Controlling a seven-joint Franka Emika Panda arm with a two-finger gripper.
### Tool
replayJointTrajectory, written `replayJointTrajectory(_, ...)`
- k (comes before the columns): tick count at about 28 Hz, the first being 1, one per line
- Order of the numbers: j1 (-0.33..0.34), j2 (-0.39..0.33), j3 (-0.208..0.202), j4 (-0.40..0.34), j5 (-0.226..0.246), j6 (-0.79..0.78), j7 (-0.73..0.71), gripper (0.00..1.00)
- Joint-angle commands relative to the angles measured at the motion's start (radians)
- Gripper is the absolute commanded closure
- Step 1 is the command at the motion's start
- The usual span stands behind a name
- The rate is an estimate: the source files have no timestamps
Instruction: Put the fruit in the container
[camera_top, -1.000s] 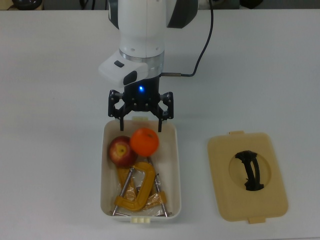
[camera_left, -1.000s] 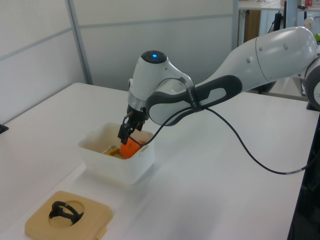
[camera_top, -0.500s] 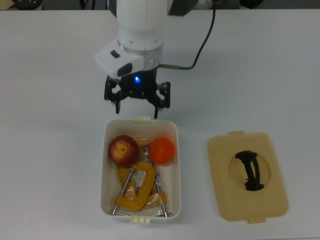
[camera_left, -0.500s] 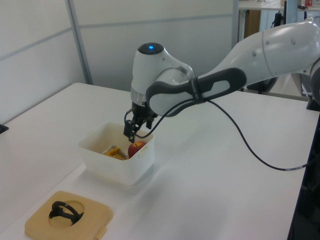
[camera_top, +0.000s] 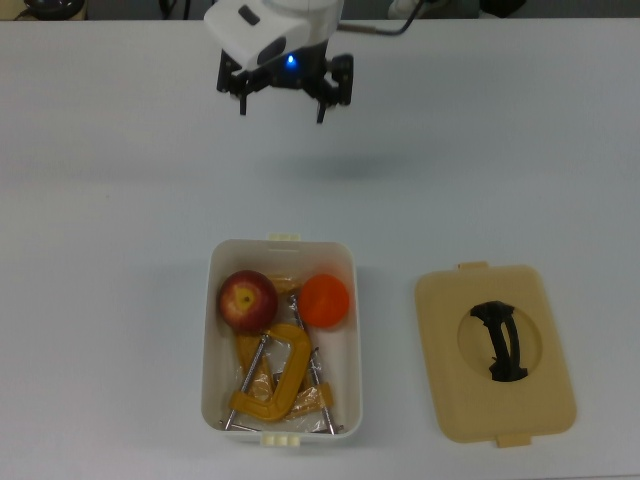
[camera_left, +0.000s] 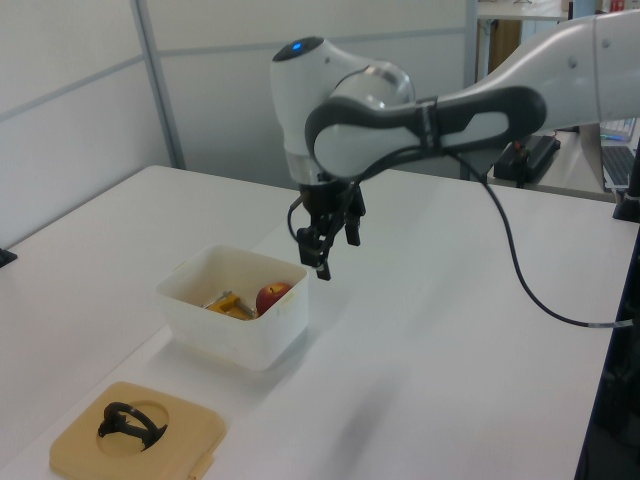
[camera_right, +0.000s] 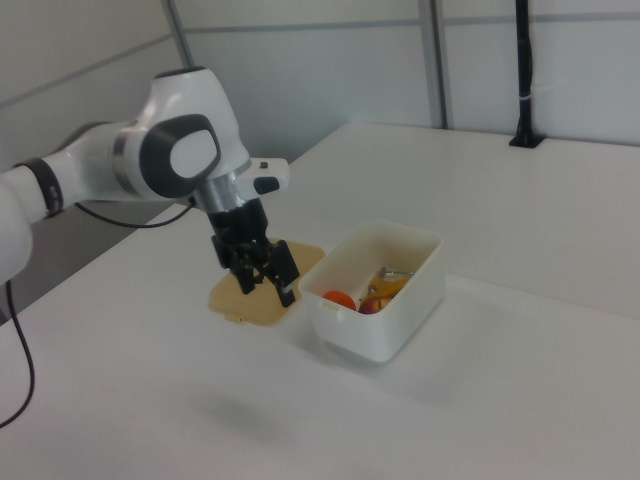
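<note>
Fingers (camera_top: 242, 98) are spread wide apart with nothing between them — the gripper (camera_top: 282, 100) is empty and hangs in the air above the bare white table (camera_top: 520, 150), well apart from the tub. In the top view it sits near the top edge, straight up from the container. In the left view the gripper (camera_left: 328, 243) hovers above and just past the tub's far corner; in the right view it (camera_right: 262, 276) shows in front of the lid.

Both fruits are inside the white plastic tub (camera_top: 213, 380). The red apple (camera_top: 247, 299) with its yellow patch sits at the top view's left of the tub's upper end, and the orange (camera_top: 325, 300) is just beside it on the top view's right — close, but I can't tell if they touch. Below them in the tub lie the yellow C-clamps (camera_top: 277, 378), crossed over each other.

The tan lid (camera_top: 495, 352) with the black handle (camera_top: 499, 340) lies flat on the table at the top view's right of the tub, apart from it.
</note>
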Motion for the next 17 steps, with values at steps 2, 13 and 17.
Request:
replayJointTrajectory(2, 0.005, -0.074, -0.037, -0.036, 0.046, -0.034, -0.095, 0.0)
replayJointTrajectory(13, 0.005, -0.1, -0.039, -0.047, 0.049, -0.035, -0.109, 0.0)
replayJointTrajectory(17, 0.005, -0.1, -0.039, -0.045, 0.068, -0.037, -0.121, 0.0)
